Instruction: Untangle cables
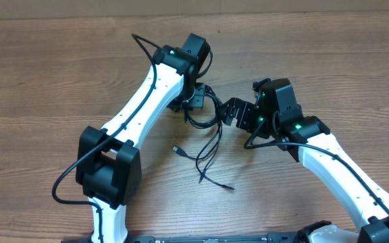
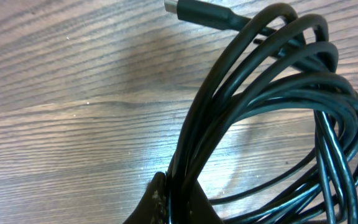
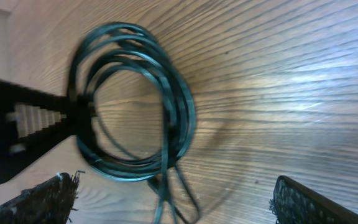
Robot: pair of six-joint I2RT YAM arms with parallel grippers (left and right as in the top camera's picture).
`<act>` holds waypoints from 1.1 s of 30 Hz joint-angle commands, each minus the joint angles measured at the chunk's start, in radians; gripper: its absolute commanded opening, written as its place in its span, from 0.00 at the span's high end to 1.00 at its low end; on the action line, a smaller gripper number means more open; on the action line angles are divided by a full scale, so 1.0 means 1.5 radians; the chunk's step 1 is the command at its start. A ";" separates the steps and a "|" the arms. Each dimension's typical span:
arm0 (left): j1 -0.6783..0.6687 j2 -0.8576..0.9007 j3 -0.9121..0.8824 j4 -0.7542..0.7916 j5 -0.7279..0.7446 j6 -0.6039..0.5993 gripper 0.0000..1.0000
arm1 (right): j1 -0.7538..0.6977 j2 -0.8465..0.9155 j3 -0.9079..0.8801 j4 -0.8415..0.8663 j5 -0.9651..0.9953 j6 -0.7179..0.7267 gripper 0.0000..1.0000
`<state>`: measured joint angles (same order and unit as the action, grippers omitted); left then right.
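Observation:
The cables (image 1: 206,113) are a small coil of thin black cords at the table's middle. Loose strands trail toward me and end in small plugs (image 1: 177,149). My left gripper (image 1: 196,102) is shut on one side of the coil. In the left wrist view its fingers (image 2: 179,194) pinch several strands of the coil (image 2: 272,99), and a plug end (image 2: 188,10) shows at the top. My right gripper (image 1: 231,112) is open just right of the coil. In the right wrist view its fingers (image 3: 173,194) are spread wide and empty, with the coil (image 3: 166,81) ahead of them.
The wooden table (image 1: 59,81) lies all around. A second plug end (image 1: 229,187) lies nearer the front. Thicker black arm wires (image 1: 144,47) run along both arms. The left gripper's black body shows in the right wrist view (image 3: 23,118).

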<state>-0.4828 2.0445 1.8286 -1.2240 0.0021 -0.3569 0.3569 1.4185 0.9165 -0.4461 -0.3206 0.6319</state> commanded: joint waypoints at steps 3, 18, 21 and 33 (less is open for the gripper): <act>0.003 0.001 0.077 -0.037 -0.009 0.027 0.96 | 0.003 0.003 0.017 0.006 0.013 -0.008 0.00; 0.004 -0.002 0.167 -0.059 0.052 0.032 0.96 | 0.076 0.084 0.017 0.106 0.005 -0.011 0.51; 0.007 -0.011 0.168 -0.058 0.051 0.042 0.96 | 0.076 0.087 0.017 0.109 0.019 -0.028 0.62; 0.048 -0.076 0.168 -0.049 0.068 0.048 0.96 | 0.076 0.087 0.017 0.118 0.113 -0.061 0.26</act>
<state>-0.4259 2.0052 2.0502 -1.3083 0.0689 -0.3099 0.4671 1.5433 0.9165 -0.2855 -0.2340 0.5556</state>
